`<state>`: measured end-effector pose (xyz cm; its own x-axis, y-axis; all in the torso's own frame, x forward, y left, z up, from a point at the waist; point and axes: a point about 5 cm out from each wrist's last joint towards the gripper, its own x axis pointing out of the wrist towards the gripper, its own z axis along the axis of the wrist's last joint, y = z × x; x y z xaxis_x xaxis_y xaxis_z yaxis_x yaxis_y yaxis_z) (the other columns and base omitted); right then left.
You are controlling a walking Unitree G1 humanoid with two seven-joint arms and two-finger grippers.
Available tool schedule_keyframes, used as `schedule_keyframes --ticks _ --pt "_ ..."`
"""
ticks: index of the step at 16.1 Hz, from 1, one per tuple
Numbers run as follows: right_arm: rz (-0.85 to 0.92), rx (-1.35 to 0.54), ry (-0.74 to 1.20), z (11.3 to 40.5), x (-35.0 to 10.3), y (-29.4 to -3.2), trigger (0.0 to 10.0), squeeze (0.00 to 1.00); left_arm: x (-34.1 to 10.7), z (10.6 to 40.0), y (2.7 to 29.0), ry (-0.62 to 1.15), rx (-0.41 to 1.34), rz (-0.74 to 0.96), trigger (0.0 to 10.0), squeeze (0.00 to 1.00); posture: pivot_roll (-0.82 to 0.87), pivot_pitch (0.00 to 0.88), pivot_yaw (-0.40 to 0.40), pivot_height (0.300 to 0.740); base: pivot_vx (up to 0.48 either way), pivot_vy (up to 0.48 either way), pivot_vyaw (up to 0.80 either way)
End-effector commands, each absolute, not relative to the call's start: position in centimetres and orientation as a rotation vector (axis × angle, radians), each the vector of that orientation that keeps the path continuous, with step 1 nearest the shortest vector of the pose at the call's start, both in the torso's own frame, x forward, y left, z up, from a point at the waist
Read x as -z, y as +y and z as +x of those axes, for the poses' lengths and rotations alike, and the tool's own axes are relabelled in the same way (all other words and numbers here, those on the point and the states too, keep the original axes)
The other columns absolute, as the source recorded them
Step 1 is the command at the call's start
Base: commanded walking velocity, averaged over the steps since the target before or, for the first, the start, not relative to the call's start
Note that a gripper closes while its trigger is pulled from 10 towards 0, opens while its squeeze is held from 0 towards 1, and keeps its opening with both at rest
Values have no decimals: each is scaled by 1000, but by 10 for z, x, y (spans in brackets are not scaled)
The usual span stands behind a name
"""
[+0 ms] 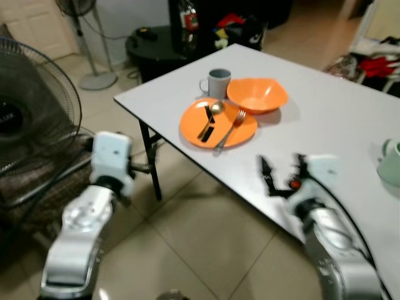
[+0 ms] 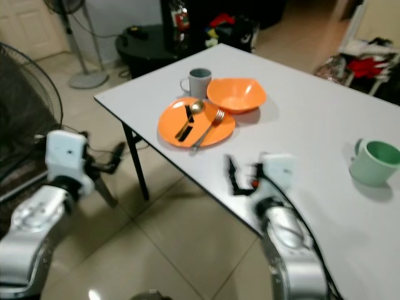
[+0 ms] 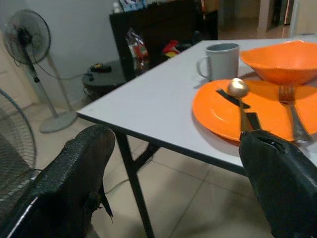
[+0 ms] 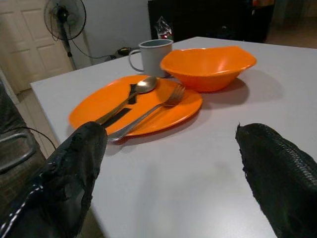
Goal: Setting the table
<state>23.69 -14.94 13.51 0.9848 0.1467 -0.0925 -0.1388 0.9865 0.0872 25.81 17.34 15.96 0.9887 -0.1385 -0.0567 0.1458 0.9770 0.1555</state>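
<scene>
An orange plate (image 1: pixel 217 124) lies near the white table's (image 1: pixel 325 119) left corner, with a spoon (image 1: pixel 212 112) and a fork (image 1: pixel 232 128) on it. An orange bowl (image 1: pixel 257 95) touches its far side, and a grey mug (image 1: pixel 217 82) stands behind. A green mug (image 2: pixel 374 161) sits at the far right. My right gripper (image 1: pixel 282 175) hovers open over the table's front edge, short of the plate, holding nothing. My left gripper (image 2: pixel 109 164) is open and empty, off the table to the left of its leg, pointing toward the plate (image 3: pixel 247 109).
A large fan cage (image 1: pixel 31 112) and a dark seat stand at my left. A standing fan (image 1: pixel 94 62) and a black round table (image 1: pixel 153 47) are behind the table's corner. Clutter lies on the floor at the back right (image 1: pixel 375 62). Tiled floor (image 1: pixel 206 250) lies below.
</scene>
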Motion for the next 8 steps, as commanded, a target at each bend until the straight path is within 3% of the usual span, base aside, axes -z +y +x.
schedule_keyframes --ticks 1,2,3,8 --pt "82 -127 107 236 -134 -154 10000 345 -163 259 169 37 160 159 10000 0 59 0 50 740 0 405 0" --pt "84 -128 108 236 -134 -154 10000 263 -163 259 169 37 160 160 10000 0 58 0 51 740 0 405 0" --pt "88 -128 108 236 -134 -153 10000 0 -163 259 169 38 162 160 10000 0 58 0 51 740 0 405 0" --pt "89 -152 117 234 -134 -152 10000 0 -162 263 169 47 172 159 10000 0 53 0 55 740 0 403 0"
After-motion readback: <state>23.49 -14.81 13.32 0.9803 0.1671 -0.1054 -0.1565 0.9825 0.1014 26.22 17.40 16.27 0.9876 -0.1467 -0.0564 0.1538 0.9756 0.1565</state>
